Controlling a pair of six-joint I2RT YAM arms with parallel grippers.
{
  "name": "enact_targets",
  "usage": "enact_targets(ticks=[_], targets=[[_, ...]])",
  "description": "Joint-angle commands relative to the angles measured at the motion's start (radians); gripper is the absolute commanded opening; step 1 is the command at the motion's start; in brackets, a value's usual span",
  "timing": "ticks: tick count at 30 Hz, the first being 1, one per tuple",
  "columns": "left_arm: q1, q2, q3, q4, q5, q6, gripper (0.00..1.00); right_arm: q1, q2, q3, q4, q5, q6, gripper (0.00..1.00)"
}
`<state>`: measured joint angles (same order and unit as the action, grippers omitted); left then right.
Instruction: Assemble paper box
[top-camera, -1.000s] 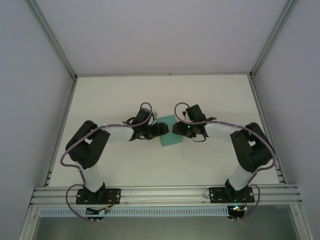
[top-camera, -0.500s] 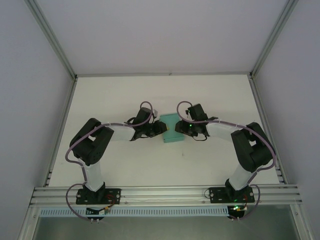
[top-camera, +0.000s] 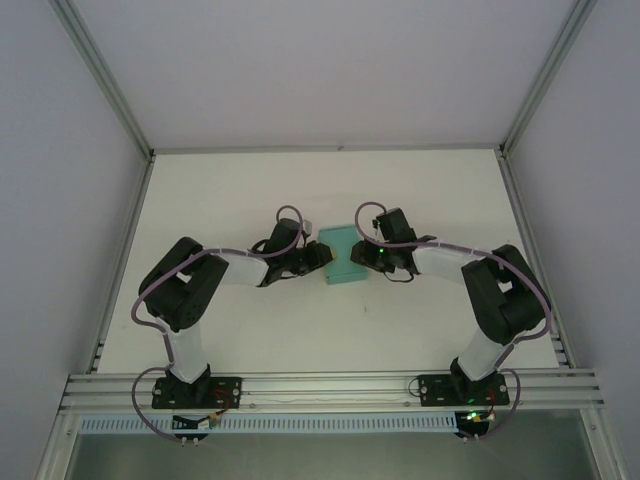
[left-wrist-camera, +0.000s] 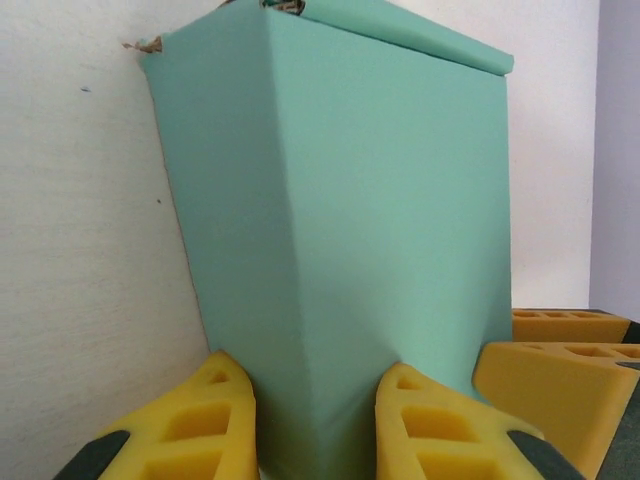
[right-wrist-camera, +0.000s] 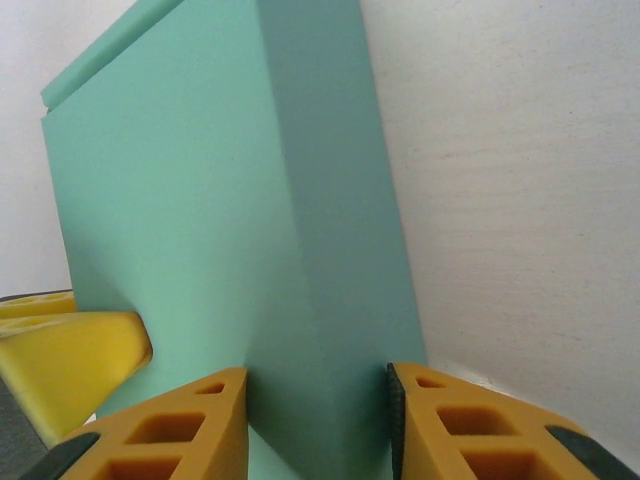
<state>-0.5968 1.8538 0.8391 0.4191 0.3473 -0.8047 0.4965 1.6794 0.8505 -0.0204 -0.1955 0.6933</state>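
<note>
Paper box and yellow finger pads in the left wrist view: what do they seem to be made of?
Paper box: thin card, it seems, teal-green and matt; it bends in soft creases, and a torn corner shows brownish fibres. Finger pads: probably plastic or rubber, yellow and matt, with open lattice cells; which one I cannot tell.

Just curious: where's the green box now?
Top view: the paper box sits centrally between the left arm and right arm, their jaws clamping its opposite sides.

white table (top-camera: 250, 320), aluminium frame rail (top-camera: 330, 385)
</note>
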Motion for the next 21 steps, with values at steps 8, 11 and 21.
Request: enact_targets(ticks=[8, 11, 21], targets=[[-0.019, 0.052, -0.052, 0.023, 0.068, -0.042, 0.00, 0.032, 0.060, -0.033, 0.008, -0.084, 0.033, 0.35], [-0.018, 0.037, -0.038, -0.023, 0.053, -0.029, 0.00, 0.033, 0.052, -0.020, -0.021, -0.059, 0.020, 0.36], [-0.021, -0.049, 0.037, -0.221, 0.010, 0.054, 0.42, 0.031, 0.025, 0.126, -0.198, 0.079, -0.068, 0.46]])
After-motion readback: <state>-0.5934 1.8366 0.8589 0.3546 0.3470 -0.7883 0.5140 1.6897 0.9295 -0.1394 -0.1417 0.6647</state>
